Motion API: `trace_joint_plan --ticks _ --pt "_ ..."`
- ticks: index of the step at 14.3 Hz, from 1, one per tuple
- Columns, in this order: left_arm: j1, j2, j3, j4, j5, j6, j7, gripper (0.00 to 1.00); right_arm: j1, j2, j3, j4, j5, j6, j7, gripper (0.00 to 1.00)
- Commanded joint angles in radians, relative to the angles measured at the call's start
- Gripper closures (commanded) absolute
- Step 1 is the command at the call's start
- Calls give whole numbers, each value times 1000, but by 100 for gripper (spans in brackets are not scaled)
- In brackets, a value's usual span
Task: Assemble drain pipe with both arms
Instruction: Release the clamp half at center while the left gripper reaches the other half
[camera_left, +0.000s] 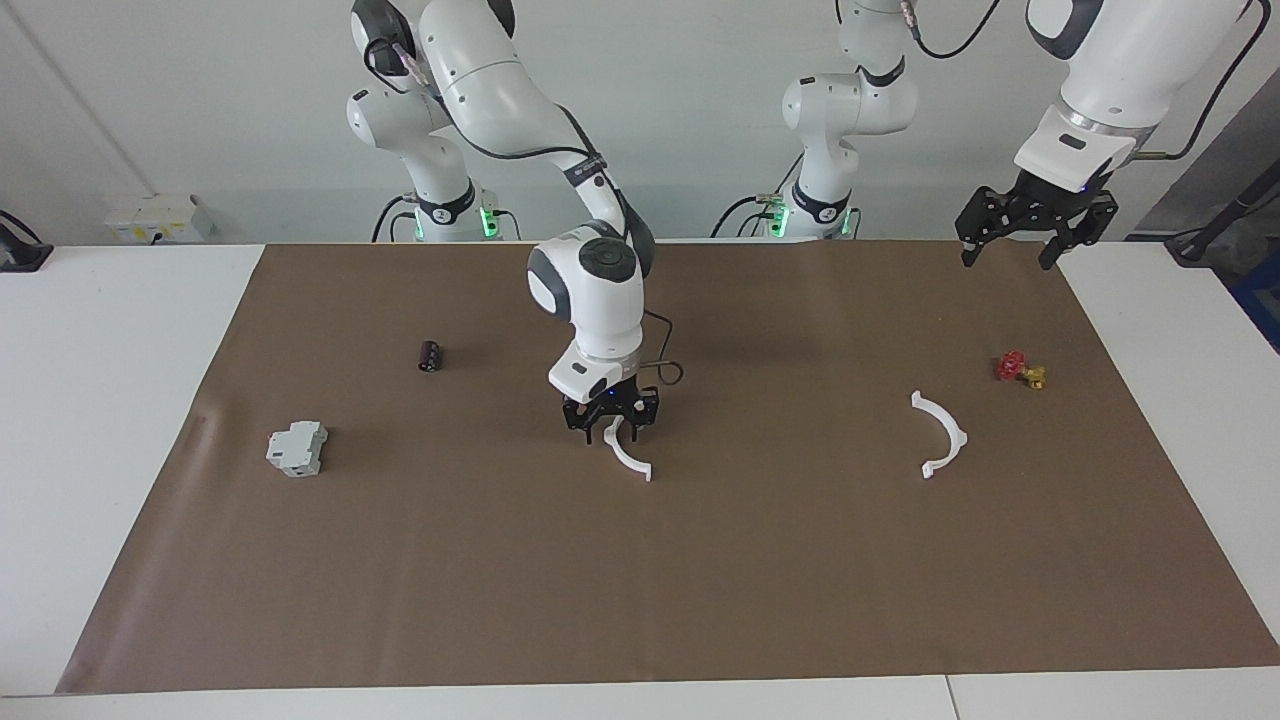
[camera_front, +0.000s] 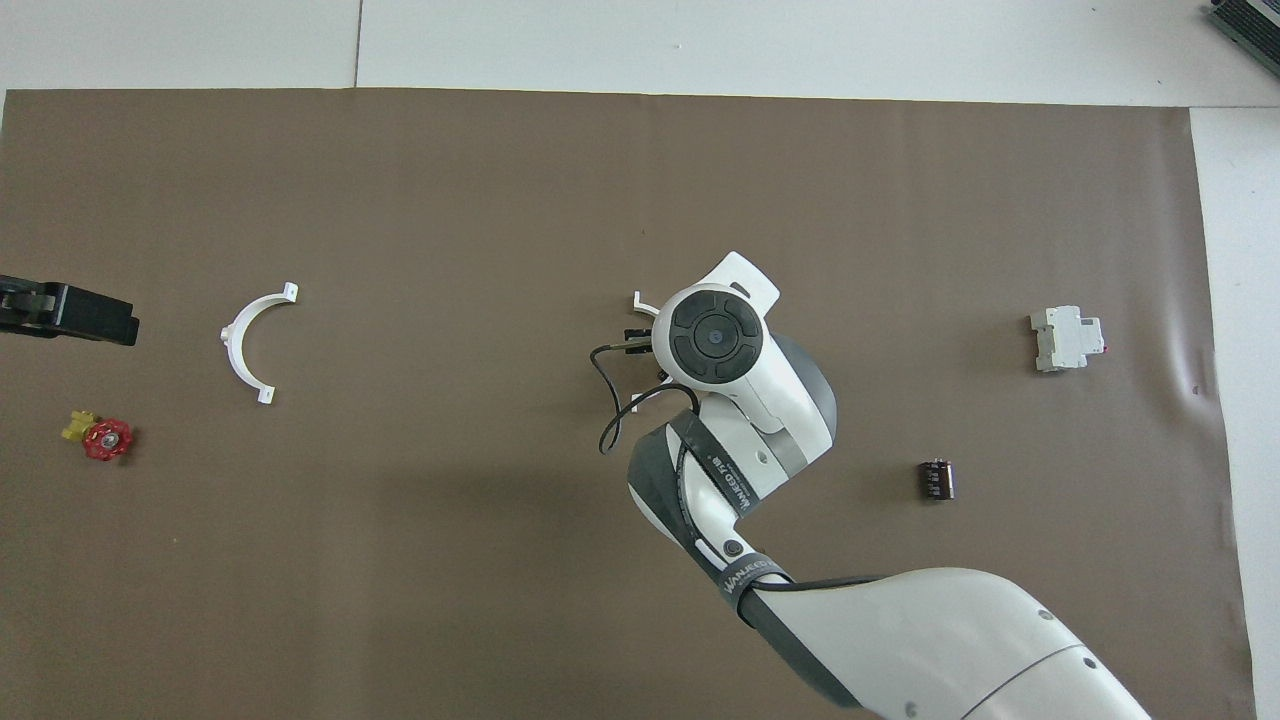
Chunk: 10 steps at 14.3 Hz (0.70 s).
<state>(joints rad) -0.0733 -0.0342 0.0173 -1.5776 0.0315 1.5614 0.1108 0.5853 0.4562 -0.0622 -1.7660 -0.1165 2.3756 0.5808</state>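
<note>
The drain pipe is in two white half-rings lying apart on the brown mat. One half-ring lies mid-table, its middle between the fingers of my right gripper, which stands open low over it. From overhead the right wrist hides most of this half-ring; only its end tabs show. The other half-ring lies toward the left arm's end. My left gripper waits open, raised over the mat's edge at that end.
A grey-white boxy block and a small dark cylinder lie toward the right arm's end. A small red and yellow piece sits near the second half-ring.
</note>
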Motion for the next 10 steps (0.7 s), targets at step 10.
trace_joint_plan --ticks 10 --pt "4 63 19 -239 -5 376 -5 0 -365 -359 2 -15 69 -375 -157 0"
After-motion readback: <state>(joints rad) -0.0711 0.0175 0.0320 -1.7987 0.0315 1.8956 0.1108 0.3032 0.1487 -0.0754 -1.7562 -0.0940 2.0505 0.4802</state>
